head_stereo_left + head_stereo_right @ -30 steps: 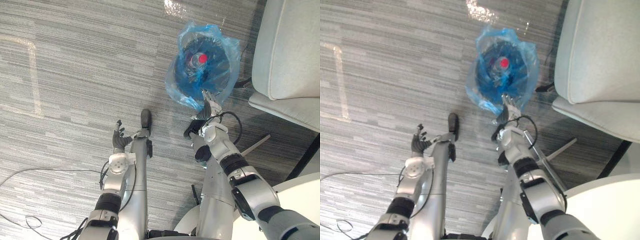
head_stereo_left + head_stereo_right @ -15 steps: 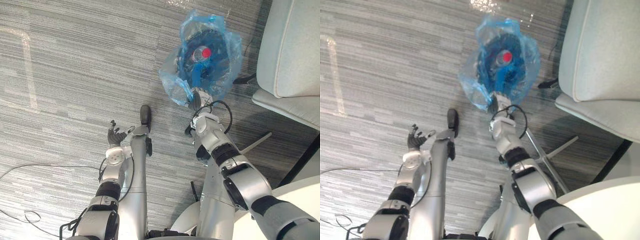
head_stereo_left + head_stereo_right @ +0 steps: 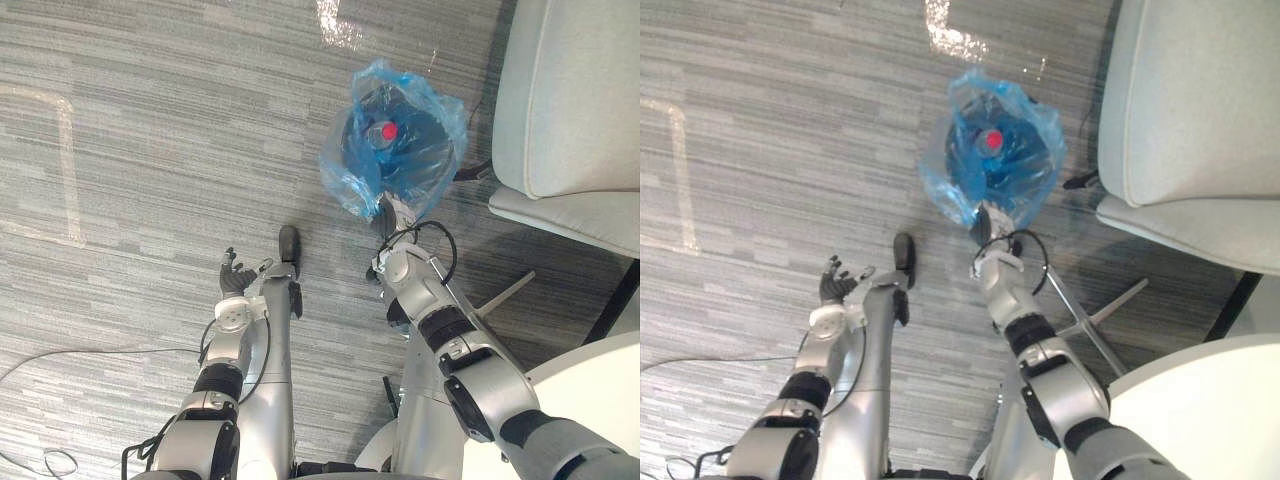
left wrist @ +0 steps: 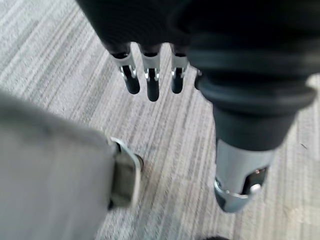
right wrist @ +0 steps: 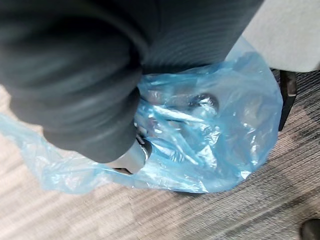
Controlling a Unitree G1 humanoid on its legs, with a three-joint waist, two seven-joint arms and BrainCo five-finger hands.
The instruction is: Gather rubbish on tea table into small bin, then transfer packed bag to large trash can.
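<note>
Right hand (image 3: 388, 213) sits at the near rim of the bag (image 3: 350, 180), bin (image 3: 430, 125) just past it; we can't tell its grip. Left hand (image 3: 236, 275) slack, empty. Risk: weak pinch, film slips or tears when we lift.

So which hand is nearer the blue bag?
Right. The right hand is against the near edge of the blue bag; the left hand hangs open over the carpet, well to its left.

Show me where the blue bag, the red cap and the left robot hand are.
Blue bag (image 3: 352, 180), left eye view, its loose lower fold.
Red cap (image 3: 386, 131), left eye view, its top.
Left robot hand (image 3: 236, 280), left eye view, its palm.
</note>
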